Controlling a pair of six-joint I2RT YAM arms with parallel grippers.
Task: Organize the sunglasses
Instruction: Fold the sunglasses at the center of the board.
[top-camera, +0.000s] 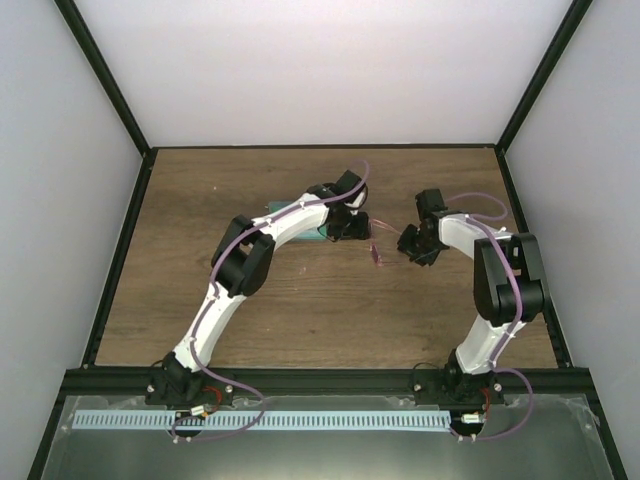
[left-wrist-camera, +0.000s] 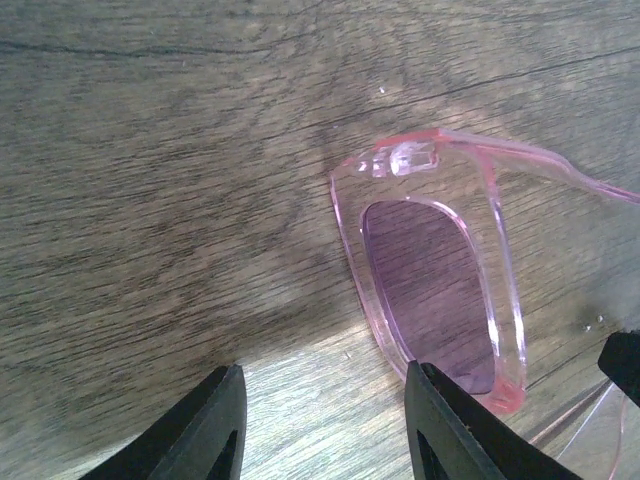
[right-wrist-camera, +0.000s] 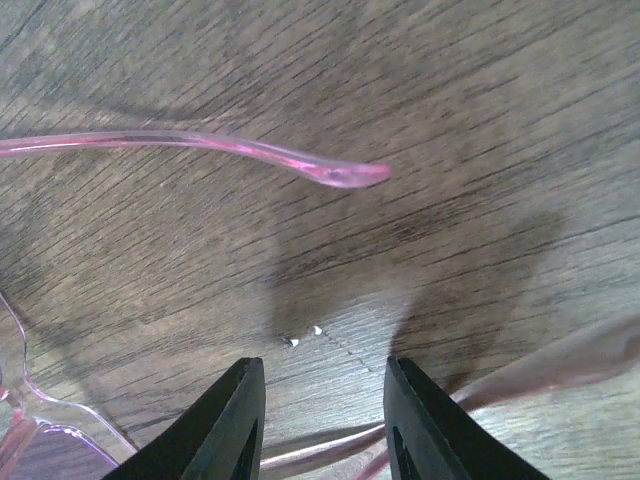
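Nearest the arm bases lies bare wooden table (top-camera: 330, 320). Mid-table, the sunglasses (top-camera: 378, 250) rest unfolded between both tools. The left gripper (left-wrist-camera: 325, 420) is spread and empty, one lens just beside its finger. The right gripper (right-wrist-camera: 320, 420) is likewise spread and empty above the thin temple arms. Folding seems the step in hand, which needs a delicate pinch on one temple. Beyond, the case (top-camera: 322, 236) hides partly under the left arm. The back wall (top-camera: 320, 70) stands well apart.

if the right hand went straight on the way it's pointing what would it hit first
Most likely a thin temple arm of the sunglasses: it shows over the wood inside the open right hand. The temple tip of the sunglasses lies further up that line, though depth is unclear.
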